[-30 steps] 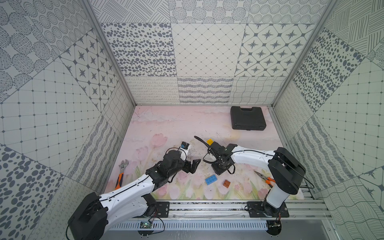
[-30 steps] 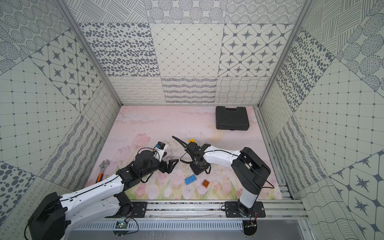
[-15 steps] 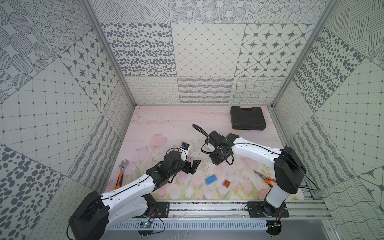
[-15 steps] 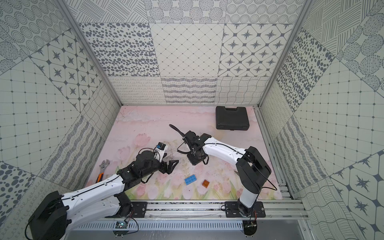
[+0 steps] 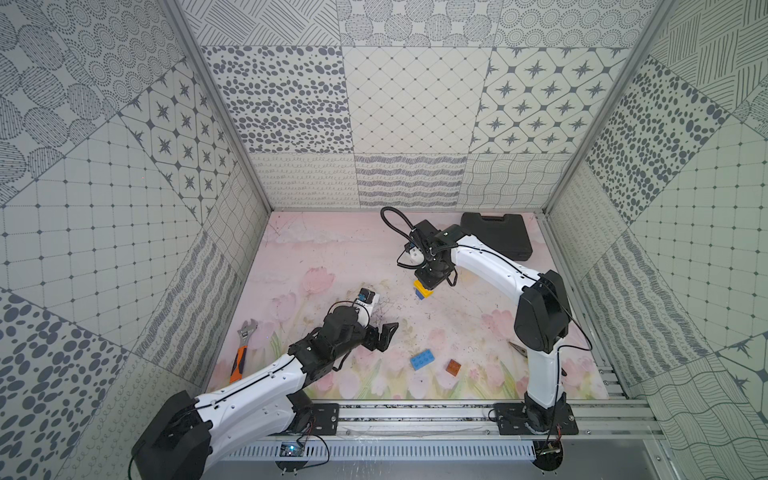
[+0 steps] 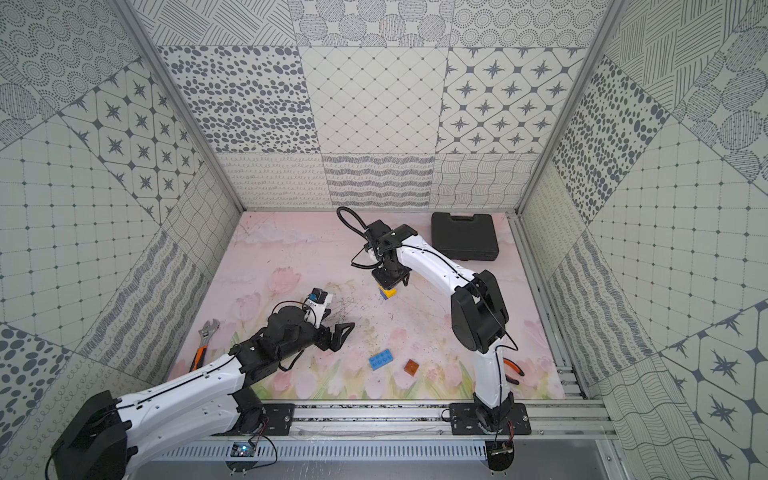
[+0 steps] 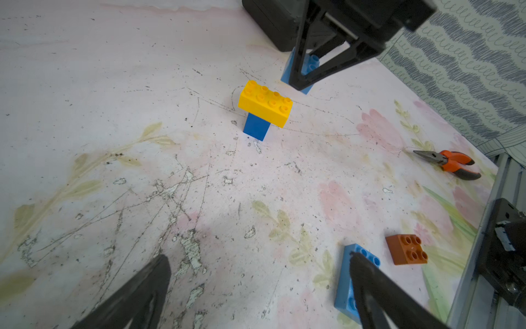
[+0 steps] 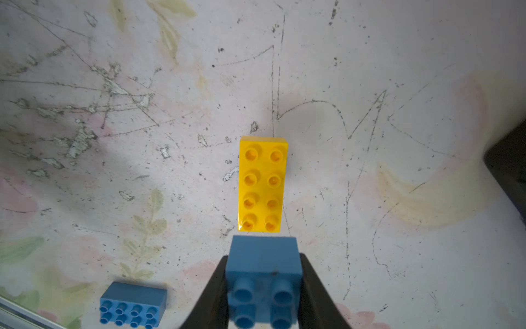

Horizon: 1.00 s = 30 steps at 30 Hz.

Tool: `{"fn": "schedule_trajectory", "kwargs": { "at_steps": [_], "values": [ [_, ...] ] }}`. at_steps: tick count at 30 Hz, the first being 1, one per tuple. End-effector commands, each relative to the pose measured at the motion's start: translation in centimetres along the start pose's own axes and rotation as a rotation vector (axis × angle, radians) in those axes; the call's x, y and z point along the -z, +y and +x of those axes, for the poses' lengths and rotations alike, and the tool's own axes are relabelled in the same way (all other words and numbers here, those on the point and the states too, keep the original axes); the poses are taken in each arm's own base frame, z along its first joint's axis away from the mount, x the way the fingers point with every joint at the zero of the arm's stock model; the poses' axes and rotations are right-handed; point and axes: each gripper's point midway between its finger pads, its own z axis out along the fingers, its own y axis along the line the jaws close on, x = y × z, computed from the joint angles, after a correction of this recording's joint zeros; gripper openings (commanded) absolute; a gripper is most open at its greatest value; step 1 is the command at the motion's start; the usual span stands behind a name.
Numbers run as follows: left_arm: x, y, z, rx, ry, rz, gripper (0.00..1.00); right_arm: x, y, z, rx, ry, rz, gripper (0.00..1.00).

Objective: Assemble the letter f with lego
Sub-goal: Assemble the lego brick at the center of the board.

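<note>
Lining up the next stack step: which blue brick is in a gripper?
The square blue brick clamped in the right gripper. The other square blue brick stands under the long yellow brick; the long blue brick lies loose on the mat.

Right gripper point(image 6: 388, 285) over yellow brick point(image 6: 390, 293), long blue brick point(image 6: 381, 358) near brown brick point(image 6: 412, 368)

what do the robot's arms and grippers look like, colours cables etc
Both the left arm and right arm have white links joined by bulky black joints, with a thin black cable along each. A thicker black hose loops at the right wrist. The left gripper and right gripper are black, their fingers open triangular frames tapering to points.
</note>
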Motion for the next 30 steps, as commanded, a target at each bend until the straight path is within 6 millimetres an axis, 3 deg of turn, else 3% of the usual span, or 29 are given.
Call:
{"fn": "schedule_trajectory", "kwargs": {
  "at_steps": [1,13,30],
  "values": [
    [0.2,-0.1,-1.2,-0.004,-0.058,0.001,0.99,0.7,-0.4,-0.7,0.054,0.001,0.010,0.34],
    [0.3,0.4,-0.9,-0.003,-0.061,-0.020,0.99,-1.1,-0.4,-1.8,0.075,0.038,-0.019,0.34],
    [0.3,0.6,-0.8,-0.002,-0.057,-0.029,0.99,-2.7,-0.4,-1.7,0.066,0.075,-0.030,0.34]
  ]
}}
